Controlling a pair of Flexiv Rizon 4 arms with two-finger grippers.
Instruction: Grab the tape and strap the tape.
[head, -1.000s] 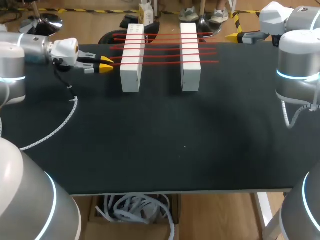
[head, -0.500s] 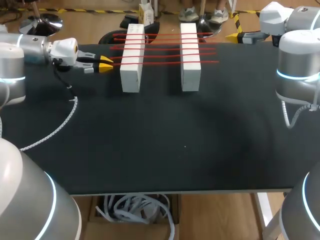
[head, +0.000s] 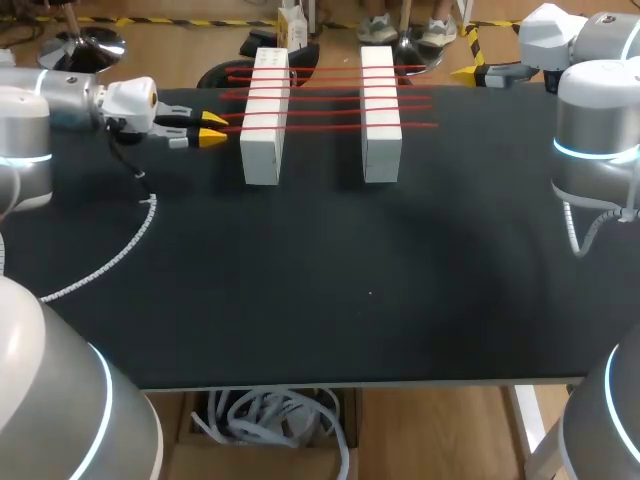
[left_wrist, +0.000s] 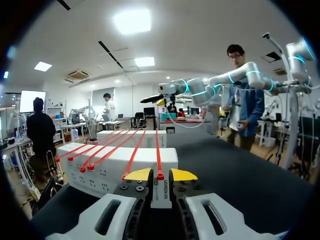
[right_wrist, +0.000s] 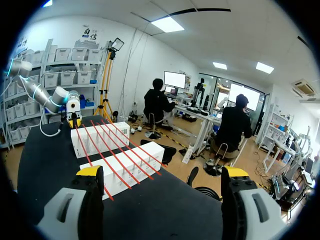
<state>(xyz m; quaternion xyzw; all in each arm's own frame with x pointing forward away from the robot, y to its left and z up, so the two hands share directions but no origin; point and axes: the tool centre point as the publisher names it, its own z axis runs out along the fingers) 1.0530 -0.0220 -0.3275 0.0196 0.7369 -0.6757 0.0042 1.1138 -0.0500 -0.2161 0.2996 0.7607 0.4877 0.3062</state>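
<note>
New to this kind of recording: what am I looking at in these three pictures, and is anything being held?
This is a two-armed robot at a black table. The wide picture looks down from above and behind the robot, and its arms come in from the sides. The two round pictures come from cameras on the wrists, each looking out along that arm's own yellow-tipped fingers.

Two white blocks stand on the table, with strands of red tape stretched across both. The left gripper sits beside one block, with the end of one strand between its tips. The tips look slightly apart, so nothing seems clamped. The right gripper is wide open near the table's far edge and holds nothing.
</note>
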